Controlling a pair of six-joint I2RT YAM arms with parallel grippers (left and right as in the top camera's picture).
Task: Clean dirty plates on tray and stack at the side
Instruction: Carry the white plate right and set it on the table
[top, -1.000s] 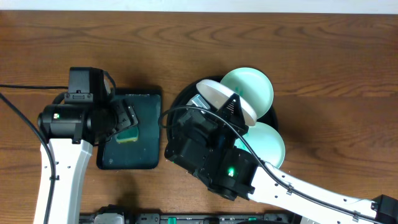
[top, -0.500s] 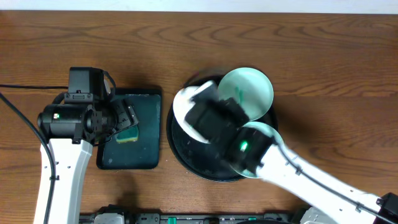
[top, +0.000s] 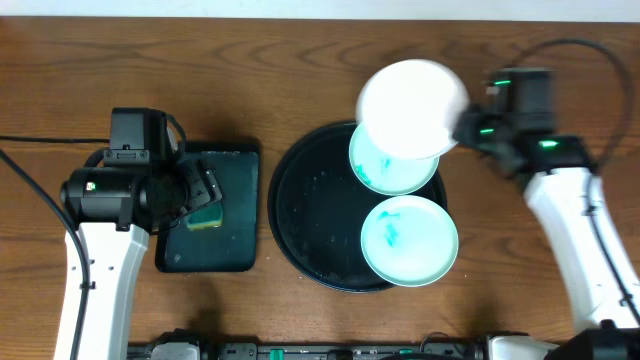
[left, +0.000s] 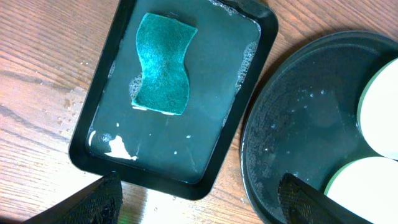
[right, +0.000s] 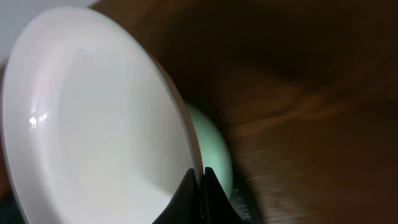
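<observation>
My right gripper (top: 462, 128) is shut on the rim of the white plate (top: 412, 108) and holds it lifted above the round black tray's (top: 300, 215) far right edge. In the right wrist view the fingers (right: 200, 186) pinch the white plate (right: 87, 124). Two mint-green plates with teal smears lie on the tray: one (top: 385, 170) partly under the white plate, one (top: 409, 240) at the front right. My left gripper (left: 198, 202) is open and empty above the small tray.
A small rectangular dark tray (top: 235, 215) with soapy water holds a green-yellow sponge (top: 206, 215), also seen in the left wrist view (left: 163, 65). Bare wood tabletop (top: 540, 290) lies right of the round tray and along the far side.
My right arm has swung from over the tray's middle out to the far right, carrying the white plate away and to the right. The front green plate is now uncovered. The left arm has not moved.
</observation>
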